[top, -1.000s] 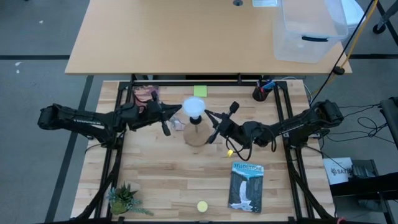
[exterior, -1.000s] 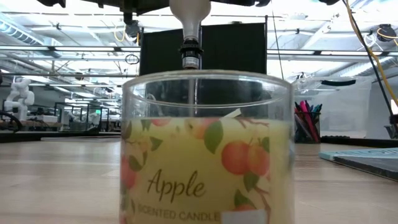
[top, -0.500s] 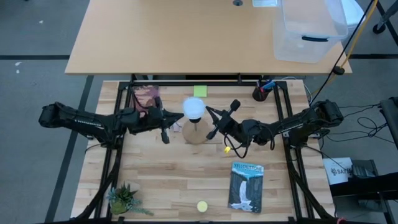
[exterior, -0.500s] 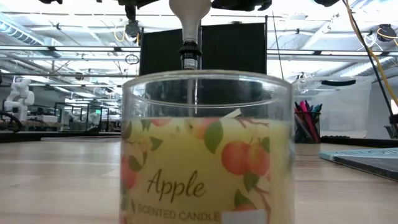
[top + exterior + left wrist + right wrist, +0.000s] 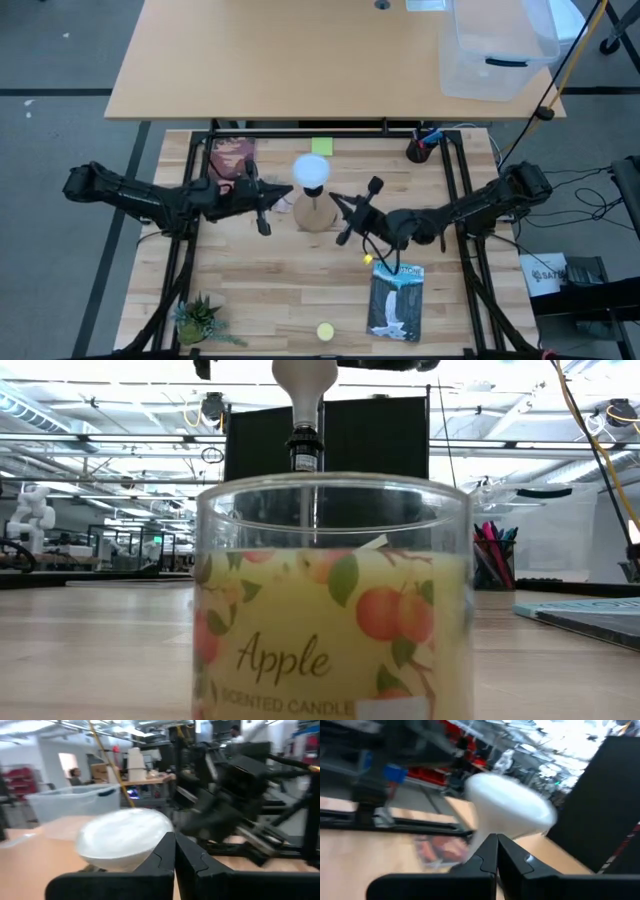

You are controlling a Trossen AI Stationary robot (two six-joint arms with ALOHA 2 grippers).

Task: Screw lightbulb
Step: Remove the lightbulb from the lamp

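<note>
Both arms are close to the bulb now, and the lightbulb (image 5: pixel 312 171) stands upright on its own in the wooden base (image 5: pixel 318 213) at the middle of the tabletop (image 5: pixel 290 290). The left end effector (image 5: pixel 263 205), fingers pressed together and empty, sits just beside the bulb instead of against it. The right end effector (image 5: pixel 350 212), also pinched closed on nothing, is on the bulb's other side. From the low camera, behind the candle jar (image 5: pixel 332 600), the bulb's neck looks seated in the socket, but the screwing isn't done yet
</note>
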